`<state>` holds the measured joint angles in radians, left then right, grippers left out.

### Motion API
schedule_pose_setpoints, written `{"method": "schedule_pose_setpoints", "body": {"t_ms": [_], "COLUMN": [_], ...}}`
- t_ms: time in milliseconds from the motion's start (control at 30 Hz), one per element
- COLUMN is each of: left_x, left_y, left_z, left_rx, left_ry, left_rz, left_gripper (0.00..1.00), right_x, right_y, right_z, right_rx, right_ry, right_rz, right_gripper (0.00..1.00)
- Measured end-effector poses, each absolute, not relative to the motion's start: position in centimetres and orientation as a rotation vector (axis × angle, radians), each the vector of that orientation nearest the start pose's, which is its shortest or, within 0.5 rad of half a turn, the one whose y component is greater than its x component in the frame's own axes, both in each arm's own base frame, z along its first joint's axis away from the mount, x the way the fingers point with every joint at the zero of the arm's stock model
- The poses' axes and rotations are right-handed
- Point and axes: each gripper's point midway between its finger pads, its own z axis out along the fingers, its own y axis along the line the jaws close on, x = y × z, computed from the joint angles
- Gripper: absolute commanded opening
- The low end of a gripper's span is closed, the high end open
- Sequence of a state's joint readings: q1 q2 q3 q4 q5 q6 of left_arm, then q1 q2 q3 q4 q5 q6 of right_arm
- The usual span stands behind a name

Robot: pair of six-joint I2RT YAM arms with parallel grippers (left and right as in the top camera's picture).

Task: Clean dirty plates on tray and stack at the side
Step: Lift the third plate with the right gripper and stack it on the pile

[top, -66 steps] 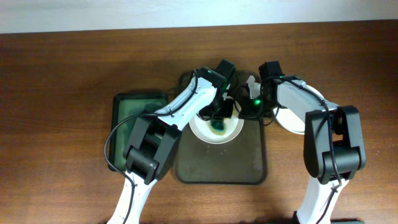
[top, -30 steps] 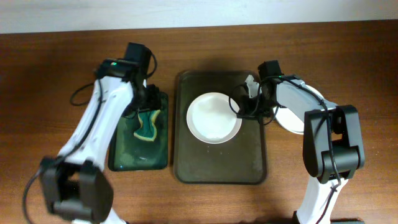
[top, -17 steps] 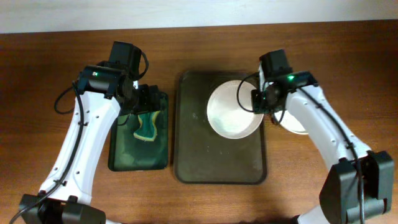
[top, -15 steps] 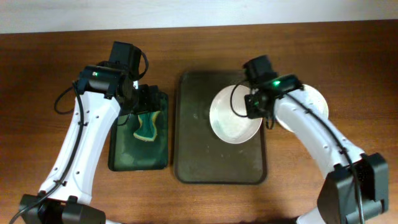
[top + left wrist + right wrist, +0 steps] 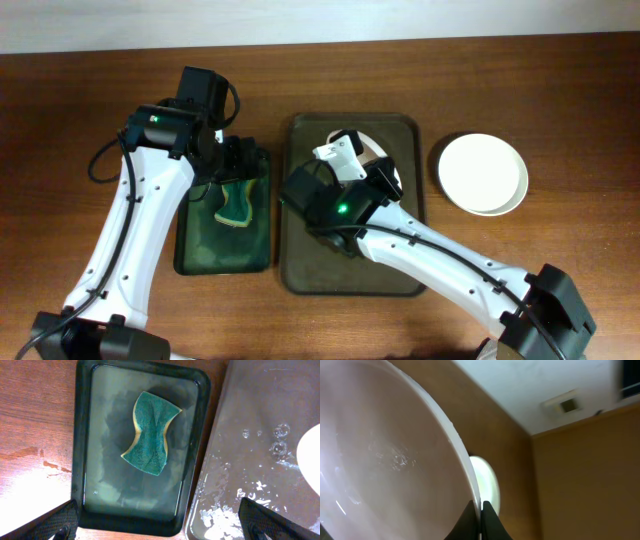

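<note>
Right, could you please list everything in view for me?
table: one, brown wood
large tray: one, olive-brown, centre of table, wet
small tray: one, dark green, left of large tray
sponge: one, green and yellow, in small tray
plates: two seen, white; one held over large tray, one on table to its right
left end effector: open, above small tray
right end effector: shut on one of the plates, at its rim

Soft, even room light from above leaves only faint shadows in the overhead view. Left of the tray (image 5: 305, 268), the wooden table (image 5: 30, 485) carries a pale sheen of glare, and the tray's own wet surface glints. In the right wrist view the plate (image 5: 380, 460) looms close — washed out, out of focus.
</note>
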<state>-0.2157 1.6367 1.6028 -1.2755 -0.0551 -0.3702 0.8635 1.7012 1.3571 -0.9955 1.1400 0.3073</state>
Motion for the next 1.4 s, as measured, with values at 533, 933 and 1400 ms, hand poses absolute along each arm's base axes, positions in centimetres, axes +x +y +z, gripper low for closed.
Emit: {"method": "schedule_pose_setpoints", "body": {"t_ms": [533, 933, 1400], "left_x": [34.2, 34.2, 34.2], "left_y": [-6.5, -6.5, -6.5], "left_z": [19.1, 19.1, 19.1], "left_rx": [-0.232, -0.232, -0.232], "left_ry": [2.866, 2.867, 2.866], "left_rz": [-0.033, -0.034, -0.033], "left_gripper": [0.99, 0.99, 1.0], "right_x": [33.3, 37.7, 36.6], "right_y": [16.6, 10.7, -14.8], "right_z": [23.2, 14.0, 7.6], "right_rx": [-0.436, -0.27, 1.042], "right_ry": [1.944, 2.6, 2.658], "right_rz": [-1.09, -0.452, 0.356], "right_gripper": [0.04, 0.04, 0.27]}}
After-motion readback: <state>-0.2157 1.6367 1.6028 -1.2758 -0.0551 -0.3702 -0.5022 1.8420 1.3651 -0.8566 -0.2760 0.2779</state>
